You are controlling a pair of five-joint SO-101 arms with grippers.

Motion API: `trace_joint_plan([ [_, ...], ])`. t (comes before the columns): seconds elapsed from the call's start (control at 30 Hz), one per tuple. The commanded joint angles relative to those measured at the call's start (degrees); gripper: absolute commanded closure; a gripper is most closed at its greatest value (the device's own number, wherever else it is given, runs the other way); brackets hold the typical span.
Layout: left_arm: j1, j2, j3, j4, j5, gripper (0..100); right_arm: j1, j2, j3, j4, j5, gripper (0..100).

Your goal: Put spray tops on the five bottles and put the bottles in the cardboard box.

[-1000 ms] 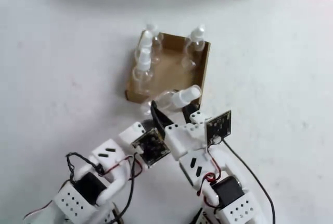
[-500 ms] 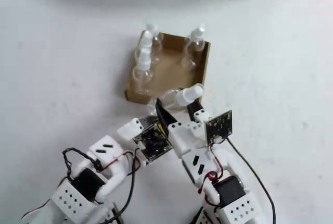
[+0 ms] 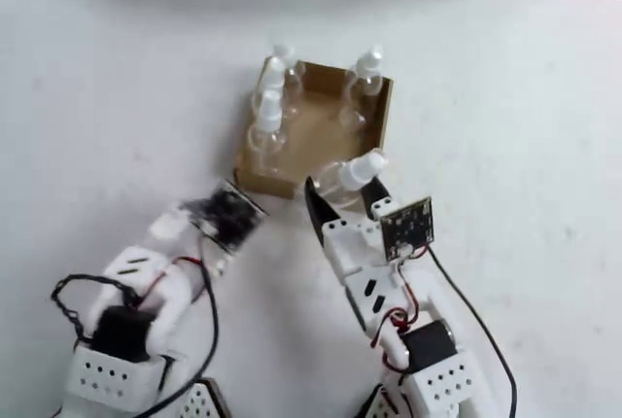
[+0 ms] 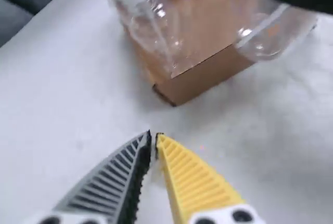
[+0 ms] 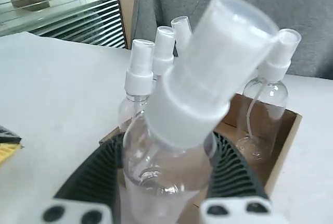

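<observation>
My right fingers (image 5: 231, 174) clamp the bottle (image 5: 166, 179), which tilts with its top leaning over the near wall of the box (image 3: 383, 132). My left fingers (image 4: 187, 182) are closed and empty, low over the table (image 3: 505, 97) beside the box's corner.

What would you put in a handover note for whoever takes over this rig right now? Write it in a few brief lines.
Left gripper: shut, empty, over the table near the cardboard box corner.
Right gripper: shut on the fifth bottle, spray top on, tilted at the box's near edge.
Done: four capped bottles stand in the box.
To do: set the fifth bottle in and release.
</observation>
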State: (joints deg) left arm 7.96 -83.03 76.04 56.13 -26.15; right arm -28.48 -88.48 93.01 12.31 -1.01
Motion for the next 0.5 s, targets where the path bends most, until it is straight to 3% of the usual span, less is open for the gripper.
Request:
trace_joint_plan([
  [0.0,-8.5,0.4,1.6,0.1,0.1,98,1.6,5.6,-3.2,-6.6,1.0,98.4],
  [0.23,-17.9,0.4,12.2,-14.0,0.2,98,6.1,11.9,-7.4,-7.9,0.6,98.4],
  [0.47,-18.8,0.4,18.6,-24.2,3.8,98,6.4,13.1,-8.8,-7.1,0.9,98.4],
])
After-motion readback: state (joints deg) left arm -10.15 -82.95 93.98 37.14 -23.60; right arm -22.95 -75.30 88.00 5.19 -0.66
